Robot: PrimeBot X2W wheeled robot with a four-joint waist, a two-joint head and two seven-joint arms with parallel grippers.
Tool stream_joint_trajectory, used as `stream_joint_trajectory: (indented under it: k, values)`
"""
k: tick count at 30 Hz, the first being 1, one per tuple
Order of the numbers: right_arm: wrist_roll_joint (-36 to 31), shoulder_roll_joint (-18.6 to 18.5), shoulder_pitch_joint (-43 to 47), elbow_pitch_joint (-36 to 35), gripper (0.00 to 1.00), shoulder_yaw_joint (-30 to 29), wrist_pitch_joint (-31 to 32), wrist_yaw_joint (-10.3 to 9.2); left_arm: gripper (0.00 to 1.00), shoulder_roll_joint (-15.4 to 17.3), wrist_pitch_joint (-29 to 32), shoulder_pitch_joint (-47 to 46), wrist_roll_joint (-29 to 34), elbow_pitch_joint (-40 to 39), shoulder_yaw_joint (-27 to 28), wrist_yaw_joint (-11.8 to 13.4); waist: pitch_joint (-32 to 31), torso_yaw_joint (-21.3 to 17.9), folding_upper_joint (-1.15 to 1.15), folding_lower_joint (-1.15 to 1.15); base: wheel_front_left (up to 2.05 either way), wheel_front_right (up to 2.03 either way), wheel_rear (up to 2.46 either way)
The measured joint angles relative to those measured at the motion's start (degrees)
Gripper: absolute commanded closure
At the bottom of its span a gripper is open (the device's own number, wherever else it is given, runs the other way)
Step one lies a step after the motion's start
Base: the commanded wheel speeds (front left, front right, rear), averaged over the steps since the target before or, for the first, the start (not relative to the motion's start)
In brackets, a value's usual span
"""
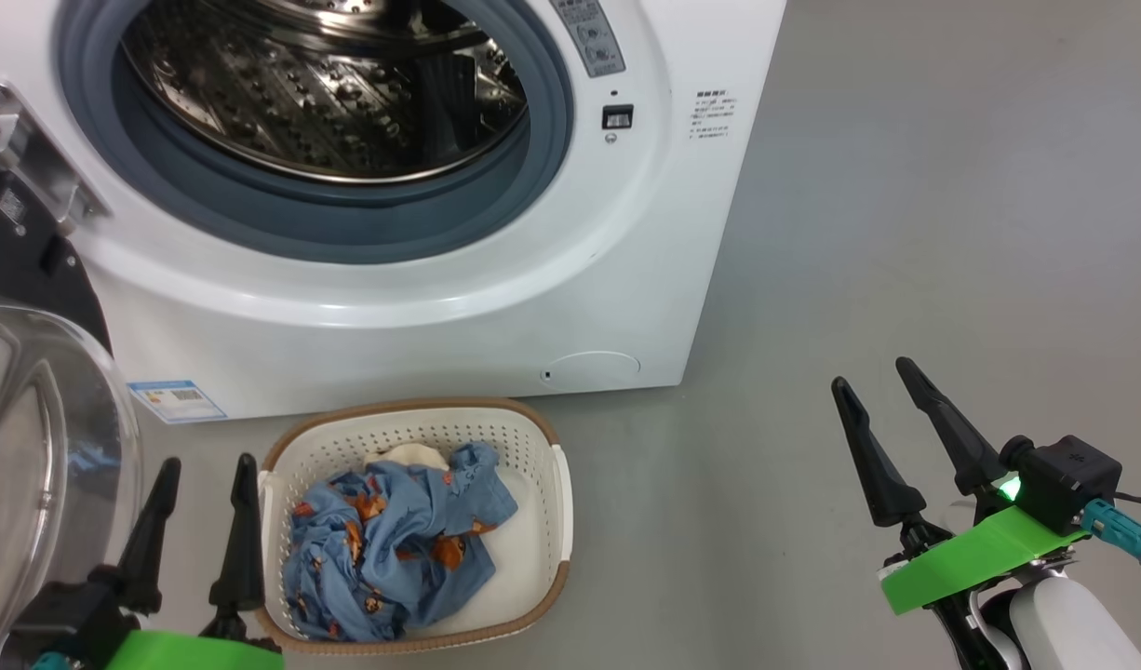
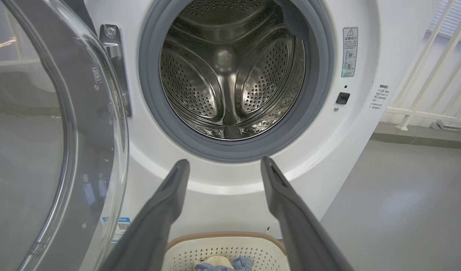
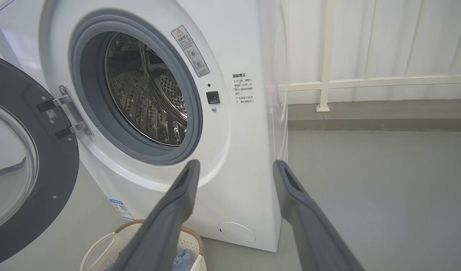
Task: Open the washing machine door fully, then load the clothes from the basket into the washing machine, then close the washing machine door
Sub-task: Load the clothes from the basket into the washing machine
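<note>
**Door open, loading not started**

The clothes sit bunched in the basket, on the floor just in front of the washing machine, below its opening. The heap is crumpled with no clear long axis, and a bit of cream cloth lies on the machine side. The basket mouth faces up, and its long axis looks to run along the machine front. The drum is bare, its mouth facing out of the machine front.

The washing machine door is swung wide off the machine's left hinge, so step one looks done. Loading and closing remain.

The left jaws are spread wide and empty, between the basket and the door. The right jaws are also wide and empty, out past the machine's right front corner, well apart from the basket.
</note>
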Motion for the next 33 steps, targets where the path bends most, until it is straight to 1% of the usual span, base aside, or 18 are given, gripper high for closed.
stream_joint_trajectory:
  k: [17,26,33]
  values:
    - [-0.73,1.24,-2.23,-0.36,0.00,-0.54,0.00,0.00,0.00,0.31,-0.01,-5.10,-0.71,3.58,-1.11,-0.01,5.59,-0.49,0.00,0.00,0.00,0.00,0.00]
    - [-0.83,1.77,-4.85,-0.98,0.00,-0.71,0.00,0.00,0.00,0.74,-0.15,-9.10,-1.68,7.45,-2.00,-0.03,9.60,-0.74,0.00,0.00,0.00,0.00,0.00]
    - [-1.29,2.07,-7.03,-1.56,0.00,-0.90,-0.01,0.00,0.00,1.76,-0.15,-13.18,-2.99,12.32,-3.12,-0.04,13.39,-1.18,0.00,0.00,0.00,0.00,0.00]
